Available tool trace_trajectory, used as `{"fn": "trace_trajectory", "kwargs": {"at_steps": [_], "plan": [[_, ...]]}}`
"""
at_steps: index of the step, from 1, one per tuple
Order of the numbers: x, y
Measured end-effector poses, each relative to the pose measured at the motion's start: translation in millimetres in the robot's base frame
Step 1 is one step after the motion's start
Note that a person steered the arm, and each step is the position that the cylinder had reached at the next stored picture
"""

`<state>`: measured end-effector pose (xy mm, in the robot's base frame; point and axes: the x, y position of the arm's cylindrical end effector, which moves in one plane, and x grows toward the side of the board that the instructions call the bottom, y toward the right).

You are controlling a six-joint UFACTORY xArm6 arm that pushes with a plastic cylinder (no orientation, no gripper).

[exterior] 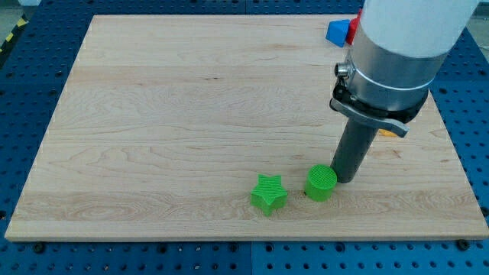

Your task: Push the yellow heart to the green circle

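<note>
The pale wooden bench (191, 114) fills most of the view, lying on a blue perforated surface (474, 114). The single white and silver arm (397, 53) comes down from the view's top right, nearly upright, ending in a straight dark rod; my tip (345, 179) rests on the bench just beside the green circle block (321, 183), on its right, touching or almost so. It carries no jaws. One green star block (268, 193) sits just left of the circle. One blue block (337, 32) and one red block (354, 27), partly hidden, lie at the top. An orange sliver (388, 131) shows behind the arm. The yellow heart cannot be made out.
</note>
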<state>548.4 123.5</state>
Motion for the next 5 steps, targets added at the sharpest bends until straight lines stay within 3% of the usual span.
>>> {"fn": "trace_trajectory", "kwargs": {"at_steps": [1, 3, 5], "plan": [[0.5, -3.9], [-139.0, -2.3], [-190.1, 86.8]]}}
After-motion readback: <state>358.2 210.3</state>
